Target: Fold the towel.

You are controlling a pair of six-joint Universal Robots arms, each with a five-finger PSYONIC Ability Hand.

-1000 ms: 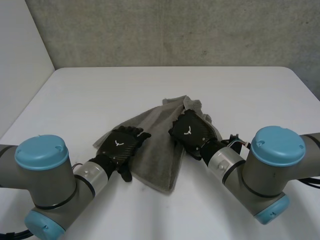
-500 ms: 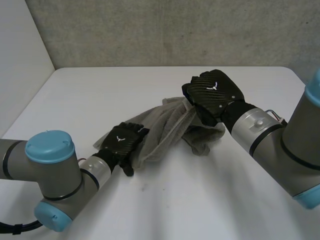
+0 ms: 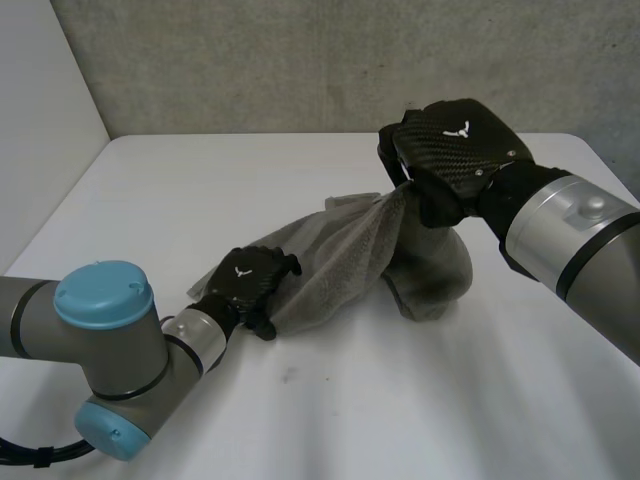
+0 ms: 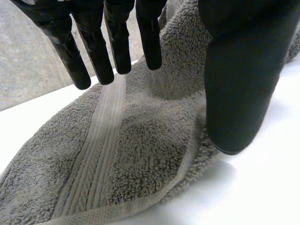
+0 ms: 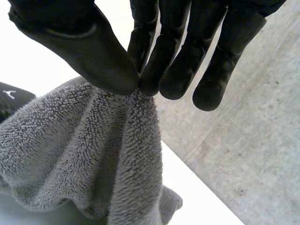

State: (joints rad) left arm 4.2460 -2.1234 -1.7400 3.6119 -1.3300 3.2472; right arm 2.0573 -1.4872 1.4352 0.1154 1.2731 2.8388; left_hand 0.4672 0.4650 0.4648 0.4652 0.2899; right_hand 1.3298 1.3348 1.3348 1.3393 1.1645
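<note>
A grey towel [image 3: 340,260] stretches from my left hand [image 3: 248,283] up to my right hand [image 3: 450,150]; one loose end sags to the table under the right hand. The right hand, raised above the table, pinches a bunched edge of the towel [image 5: 93,145] between thumb [image 5: 93,51] and fingers. My left hand stays low on the towel's near left end. Its fingers [image 4: 117,42] reach out straight over the towel [image 4: 131,154], and its thumb [image 4: 239,84] is just off its near edge, over the bare table. The left hand [image 5: 9,98] also lies beyond the hanging cloth in the right wrist view.
The white table [image 3: 200,190] runs back to a grey wall [image 3: 300,60], with a white panel [image 3: 40,110] along its left side. My left arm [image 3: 100,340] lies low at the near left; my right forearm [image 3: 570,240] crosses above the table's right part.
My right hand rose and moved away to the far right with the pinched towel, lifting part of it off the table. The left hand stayed on the near end.
</note>
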